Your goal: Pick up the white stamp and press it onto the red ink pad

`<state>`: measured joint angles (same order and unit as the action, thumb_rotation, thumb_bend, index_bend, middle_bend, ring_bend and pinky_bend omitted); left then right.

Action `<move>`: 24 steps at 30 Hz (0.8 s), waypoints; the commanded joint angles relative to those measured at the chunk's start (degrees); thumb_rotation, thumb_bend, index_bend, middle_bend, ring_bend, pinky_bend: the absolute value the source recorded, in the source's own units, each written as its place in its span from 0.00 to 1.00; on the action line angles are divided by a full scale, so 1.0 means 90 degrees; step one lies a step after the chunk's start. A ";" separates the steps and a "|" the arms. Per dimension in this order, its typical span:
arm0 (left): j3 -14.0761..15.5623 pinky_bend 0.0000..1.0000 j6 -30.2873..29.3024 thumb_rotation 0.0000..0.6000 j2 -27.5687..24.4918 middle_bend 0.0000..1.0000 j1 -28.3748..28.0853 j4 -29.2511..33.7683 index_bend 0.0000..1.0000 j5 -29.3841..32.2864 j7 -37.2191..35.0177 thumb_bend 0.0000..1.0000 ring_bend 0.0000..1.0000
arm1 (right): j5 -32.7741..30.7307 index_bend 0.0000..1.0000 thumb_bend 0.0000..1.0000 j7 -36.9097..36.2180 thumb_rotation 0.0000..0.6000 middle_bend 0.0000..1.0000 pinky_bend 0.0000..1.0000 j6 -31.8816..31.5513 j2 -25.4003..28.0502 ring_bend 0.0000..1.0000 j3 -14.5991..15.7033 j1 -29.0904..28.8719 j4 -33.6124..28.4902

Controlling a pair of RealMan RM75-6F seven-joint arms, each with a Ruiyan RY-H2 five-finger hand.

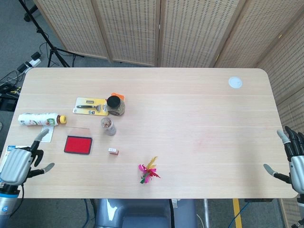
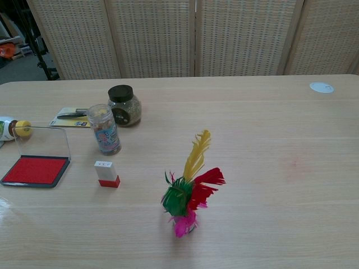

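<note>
one white stamp with a red base stands upright on the worktop, just right of the one red ink pad, whose clear lid is raised. behind the stamp stand two jars: a slim clear one and a dark-lidded one. one feather shuttlecock stands nearer the front edge. one bottle lies on its side at the left. the left robot hand is half open and holds nothing, at the front left corner; the right robot hand is spread, off the right edge.

A lab-like recording room: woven folding screens, tripod legs, floor cables around the table
</note>
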<state>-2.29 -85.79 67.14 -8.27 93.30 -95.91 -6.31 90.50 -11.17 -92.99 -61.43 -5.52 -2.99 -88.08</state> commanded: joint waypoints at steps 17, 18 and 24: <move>-0.0949 0.93 0.3251 1.00 0.1398 1.00 -0.2373 0.1528 0.29 0.3696 0.3734 0.32 0.98 | -0.0275 0.00 0.00 -0.0616 1.00 0.00 0.00 0.0222 0.0141 0.00 -0.0101 -0.0057 0.0119; -0.0978 0.93 0.3246 1.00 0.1517 1.00 -0.2465 0.1512 0.29 0.3948 0.3893 0.32 0.98 | -0.0287 0.00 0.00 -0.0651 1.00 0.00 0.00 0.0226 0.0148 0.00 -0.0107 -0.0057 0.0127; -0.1025 0.93 0.2899 1.00 0.2351 1.00 -0.2925 0.1059 0.29 0.4998 0.4759 0.31 0.98 | -0.0324 0.00 0.00 -0.0846 1.00 0.00 0.00 0.0304 0.0168 0.00 -0.0115 -0.0082 0.0187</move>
<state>-10.92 -58.55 84.70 -32.05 104.80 -54.78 33.71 87.62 -18.69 -90.33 -59.95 -6.54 -3.69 -86.47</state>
